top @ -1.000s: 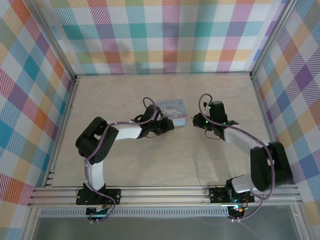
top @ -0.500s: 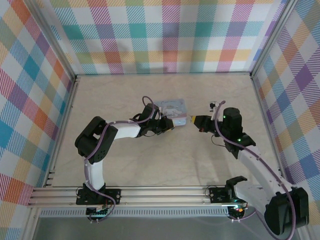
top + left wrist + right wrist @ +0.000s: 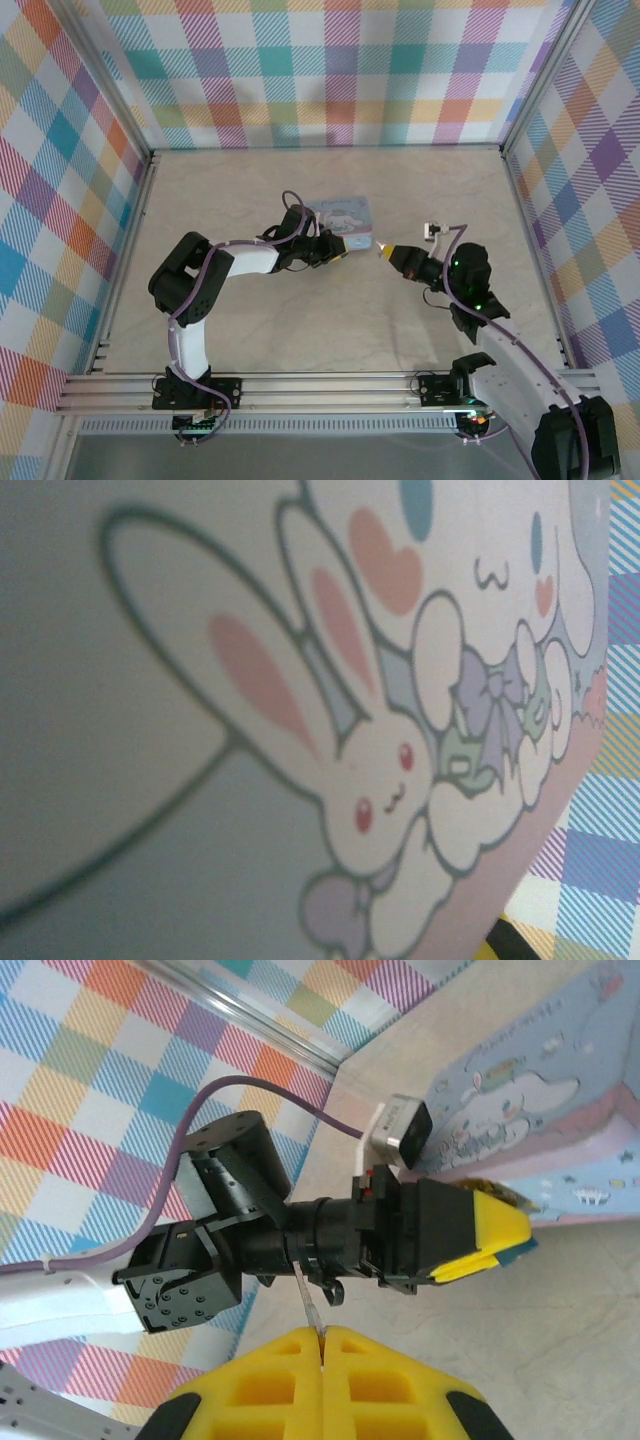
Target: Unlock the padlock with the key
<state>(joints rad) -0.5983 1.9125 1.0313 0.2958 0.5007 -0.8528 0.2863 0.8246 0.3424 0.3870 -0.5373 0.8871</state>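
The light-blue cartoon tin (image 3: 347, 214) lies mid-table; its rabbit-printed lid (image 3: 300, 730) is very close in the left wrist view. My left gripper (image 3: 338, 254) sits at the tin's near edge. In the right wrist view its yellow fingertips (image 3: 500, 1222) are pressed together on a tiny dark bluish piece, the padlock (image 3: 522, 1251), in front of the tin (image 3: 540, 1110). My right gripper (image 3: 382, 248) points left at it from a short gap. Its yellow fingers (image 3: 290, 1380) are shut on the key (image 3: 308, 1300), whose thin metal blade sticks out toward the left gripper.
Plaid walls close in the table on three sides. An aluminium rail (image 3: 330, 385) runs along the near edge by the arm bases. The right arm's cable and small white connector (image 3: 432, 229) hang just behind its wrist. Bare tabletop (image 3: 330, 320) lies in front of both grippers.
The right arm has swung its elbow out toward the near right, and its gripper now is higher up, pointing left at the left gripper. The left arm and the tin have hardly moved.
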